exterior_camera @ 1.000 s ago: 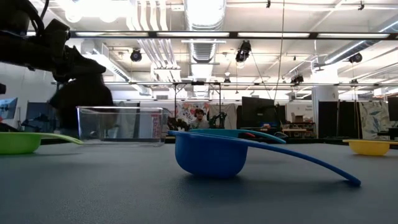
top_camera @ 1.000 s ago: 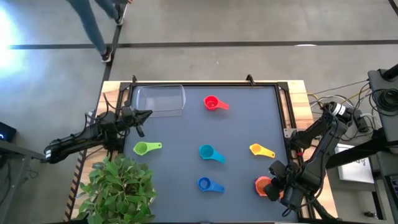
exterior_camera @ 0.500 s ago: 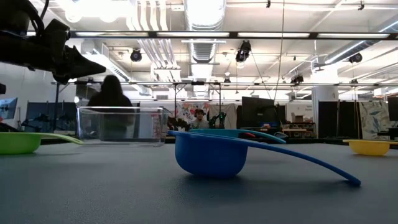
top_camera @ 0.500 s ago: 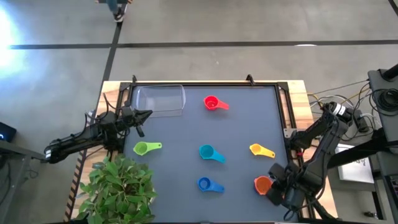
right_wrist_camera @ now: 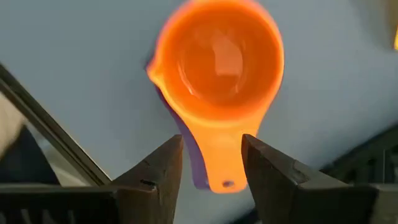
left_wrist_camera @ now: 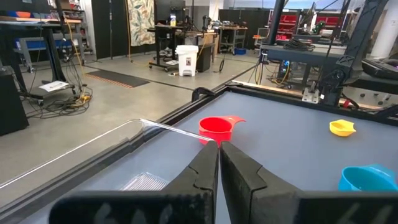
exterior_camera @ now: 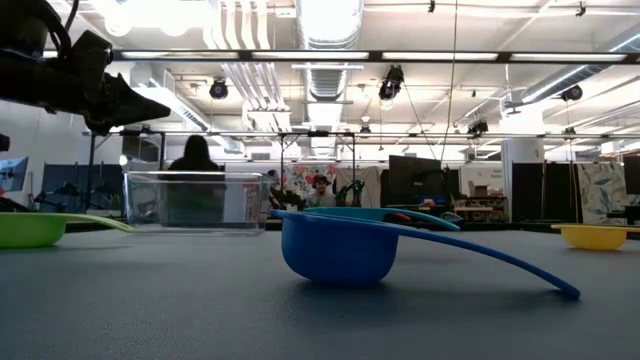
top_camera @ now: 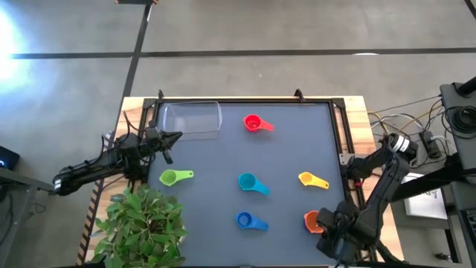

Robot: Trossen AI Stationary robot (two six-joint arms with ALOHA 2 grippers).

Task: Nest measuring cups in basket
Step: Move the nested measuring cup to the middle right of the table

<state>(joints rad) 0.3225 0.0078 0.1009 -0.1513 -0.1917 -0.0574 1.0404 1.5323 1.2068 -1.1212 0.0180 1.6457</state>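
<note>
Basket (top_camera: 191, 119): clear tub at the table's far left corner. Left gripper (top_camera: 172, 137) pinched closed just beside it. Right gripper (right_wrist_camera: 211, 163), well apart, fingers parted astride the orange cup's (right_wrist_camera: 217, 68) handle, purple showing beneath.

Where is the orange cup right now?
In the high view the orange cup lies at the table's near right corner, below the yellow cup, with the right tool open around its handle.

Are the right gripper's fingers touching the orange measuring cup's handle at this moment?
Apart. In the right wrist view the right gripper is open, its fingers on either side of the orange measuring cup handle, with a visible gap on the left side only.
</note>
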